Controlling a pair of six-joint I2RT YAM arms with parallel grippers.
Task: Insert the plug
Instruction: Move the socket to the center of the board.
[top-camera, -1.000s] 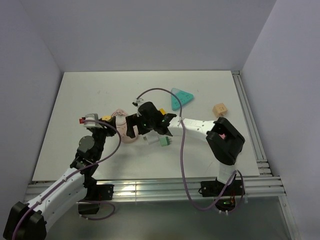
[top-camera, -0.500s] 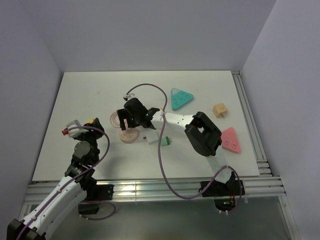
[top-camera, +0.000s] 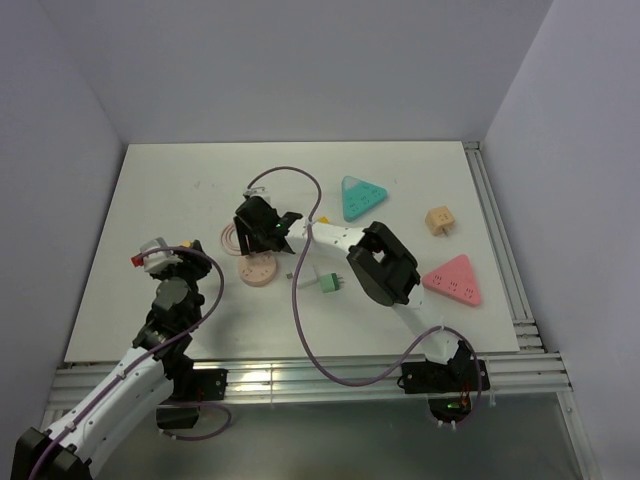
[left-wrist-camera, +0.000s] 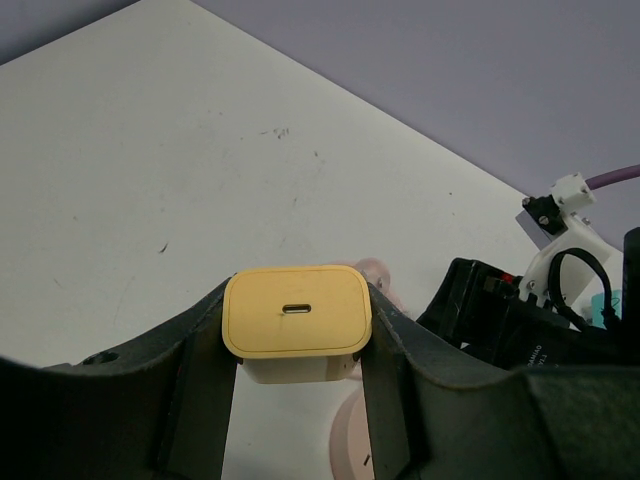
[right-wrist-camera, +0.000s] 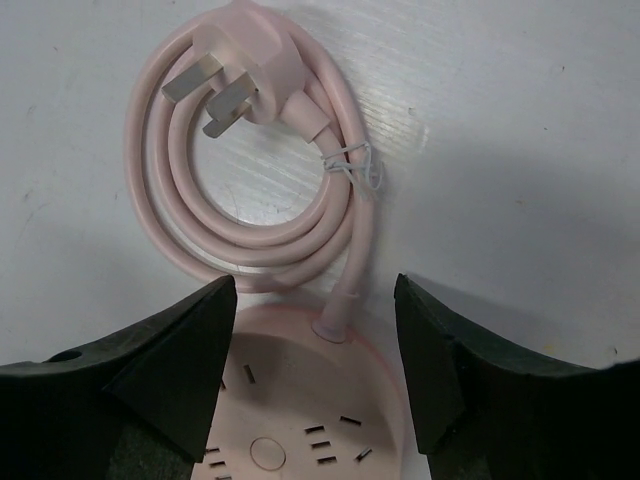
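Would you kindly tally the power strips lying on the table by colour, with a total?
Pink: 2 (round power strip, pink triangular power strip)
Teal: 1 (teal triangular power strip)
Total: 3

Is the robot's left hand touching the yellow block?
Touching. The left wrist view shows the yellow block squeezed between both fingers of the left gripper.

Nothing here can be properly read: the only lettering I can spot is some small white print on the black arm housing (left-wrist-camera: 535, 345), too blurred to make out.
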